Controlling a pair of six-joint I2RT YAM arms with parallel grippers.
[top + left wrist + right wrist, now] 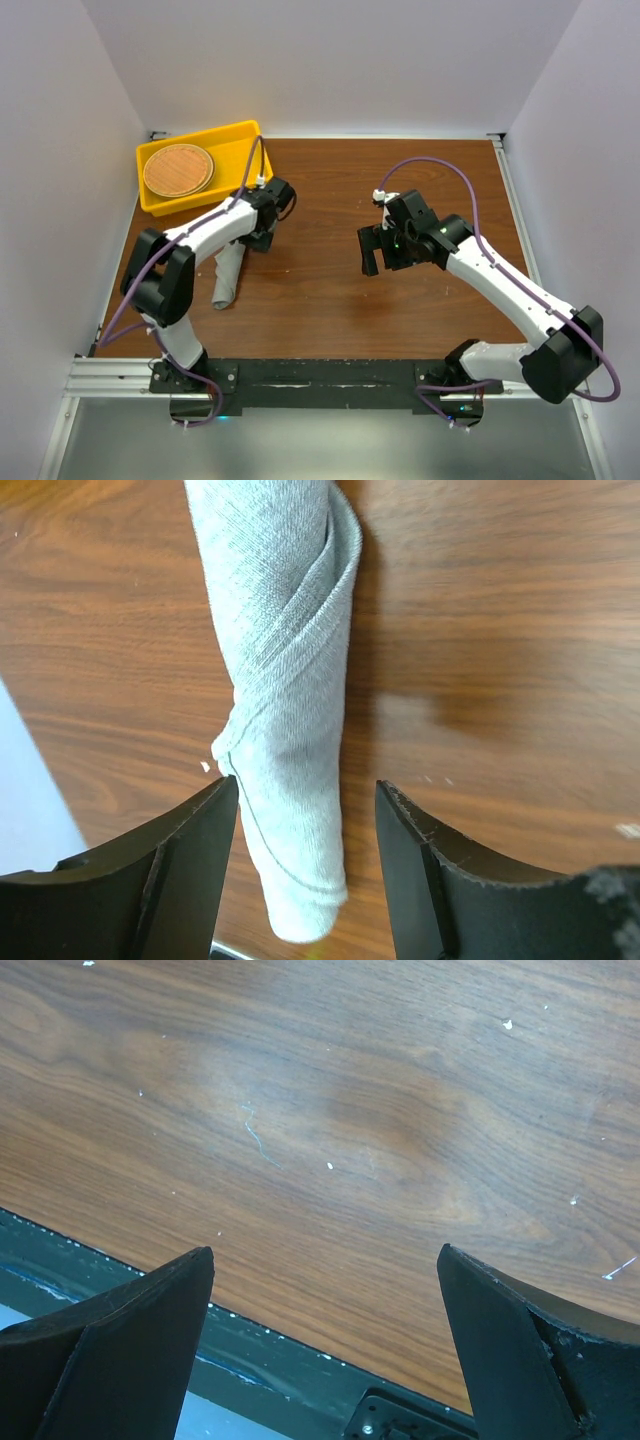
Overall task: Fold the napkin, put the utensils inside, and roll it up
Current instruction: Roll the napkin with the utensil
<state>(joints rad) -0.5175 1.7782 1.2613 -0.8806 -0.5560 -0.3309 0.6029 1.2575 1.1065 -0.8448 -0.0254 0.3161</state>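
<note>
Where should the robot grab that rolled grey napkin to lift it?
Probably across the middle of the napkin, from above, a finger on each long side: it lies flat on the table as a narrow roll, and its wraps overlap there, so squeezing should keep it rolled.

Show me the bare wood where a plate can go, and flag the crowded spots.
Widest bare patch: the brown wooden table between the rolled grey fabric napkin and the right gripper, and the far strip right of the yellow plastic tray. Crowded: the left side, where the left gripper straddles the napkin.
</note>
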